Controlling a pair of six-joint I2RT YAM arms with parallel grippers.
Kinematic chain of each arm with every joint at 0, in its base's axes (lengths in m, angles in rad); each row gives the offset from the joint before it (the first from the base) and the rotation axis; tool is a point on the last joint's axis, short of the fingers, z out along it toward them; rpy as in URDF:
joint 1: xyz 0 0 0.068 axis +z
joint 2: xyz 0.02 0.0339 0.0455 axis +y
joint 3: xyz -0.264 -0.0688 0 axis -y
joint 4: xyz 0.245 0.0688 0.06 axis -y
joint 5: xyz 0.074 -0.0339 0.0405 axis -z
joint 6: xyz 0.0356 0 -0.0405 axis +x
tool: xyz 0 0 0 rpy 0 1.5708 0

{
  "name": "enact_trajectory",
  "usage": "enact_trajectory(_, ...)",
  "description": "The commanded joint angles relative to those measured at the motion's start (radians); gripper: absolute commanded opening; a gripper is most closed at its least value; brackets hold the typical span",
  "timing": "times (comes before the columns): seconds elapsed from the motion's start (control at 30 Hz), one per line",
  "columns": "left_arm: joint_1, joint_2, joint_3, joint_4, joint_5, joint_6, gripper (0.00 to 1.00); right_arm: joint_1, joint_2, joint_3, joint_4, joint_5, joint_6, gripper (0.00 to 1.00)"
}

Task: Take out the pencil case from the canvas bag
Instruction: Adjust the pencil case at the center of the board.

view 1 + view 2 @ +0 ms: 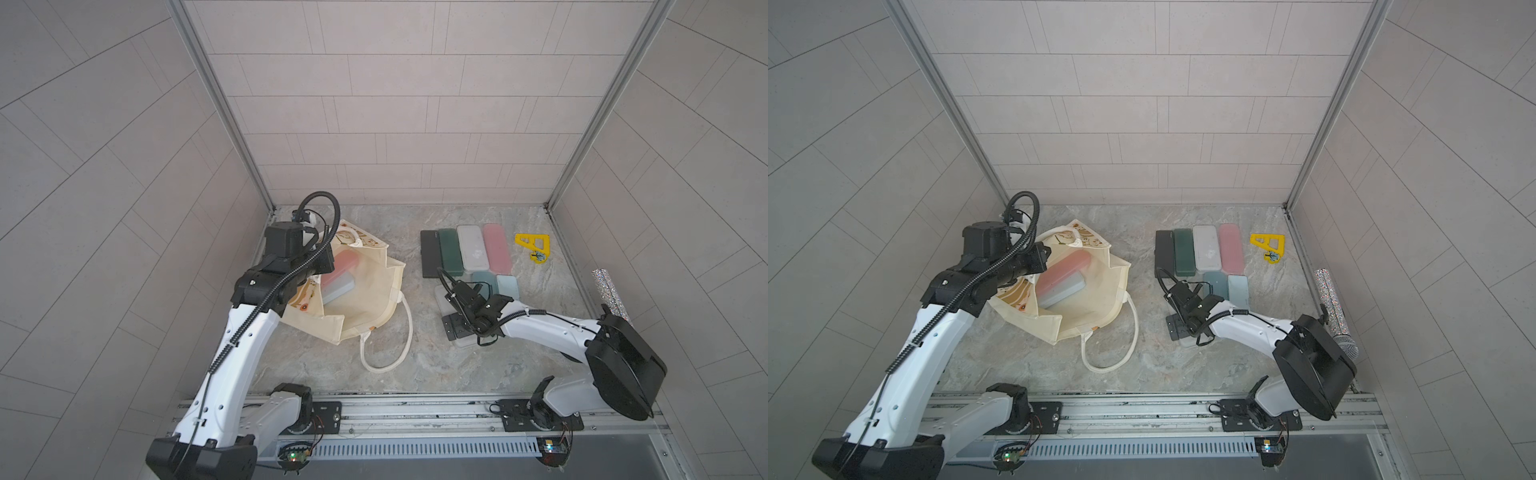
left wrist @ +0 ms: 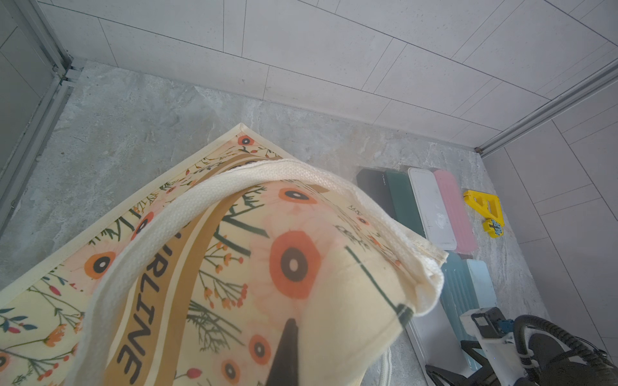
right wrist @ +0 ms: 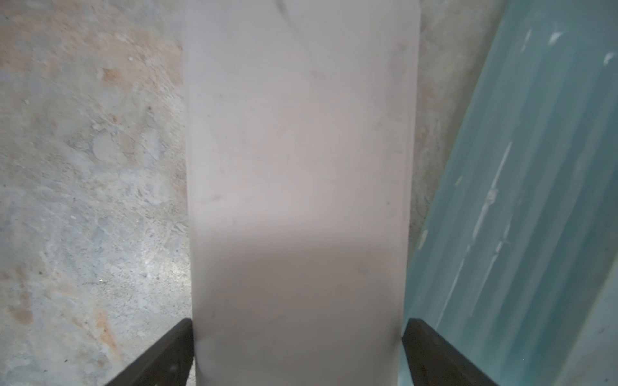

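Observation:
The canvas bag [image 1: 365, 307] lies on its side at the left of the table with its mouth open, cream with orange flowers [image 2: 294, 264]. Inside it lie a pink pencil case [image 1: 348, 262] and a grey-blue one [image 1: 338, 287], seen in both top views. My left gripper [image 2: 291, 337] is shut on the bag's printed upper wall near the rim and holds it up; one dark fingertip [image 2: 287, 357] shows on the cloth. My right gripper [image 3: 297, 334] stands open at the right, one finger on each side of a pale grey case [image 3: 301, 167] lying flat on the table.
Behind the right gripper lie a black [image 1: 430, 253], a dark green [image 1: 451, 251], a white [image 1: 473, 247] and a pink case [image 1: 497, 247], with teal [image 1: 486, 280] and light blue [image 1: 508, 284] ones nearer. A yellow triangular piece [image 1: 534, 245] and a glittery microphone [image 1: 1331, 303] lie by the right wall. A rope handle [image 1: 399, 353] trails forward.

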Motion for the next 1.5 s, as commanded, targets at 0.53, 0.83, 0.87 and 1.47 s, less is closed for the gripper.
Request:
enact_trajectory(0.53, -0.005, -0.005, 0.008, 0.065, 0.036, -0.010, 0.00, 0.005, 0.025, 0.012, -0.024, 0.146, 0.240, 0.94)
enact_trajectory(0.83, -0.005, -0.012, 0.009, 0.058, 0.030, -0.006, 0.00, 0.005, 0.047, 0.045, -0.004, 0.166, 0.252, 0.99)
enact_trajectory(0.87, -0.004, -0.012, 0.009, 0.057, 0.029, -0.004, 0.00, 0.004, 0.055, 0.048, -0.003, 0.167, 0.253, 0.99)
enact_trajectory(1.47, -0.005, -0.019, 0.013, 0.037, 0.046, 0.024, 0.00, 0.005, -0.118, 0.041, 0.011, 0.225, 0.277, 1.00)
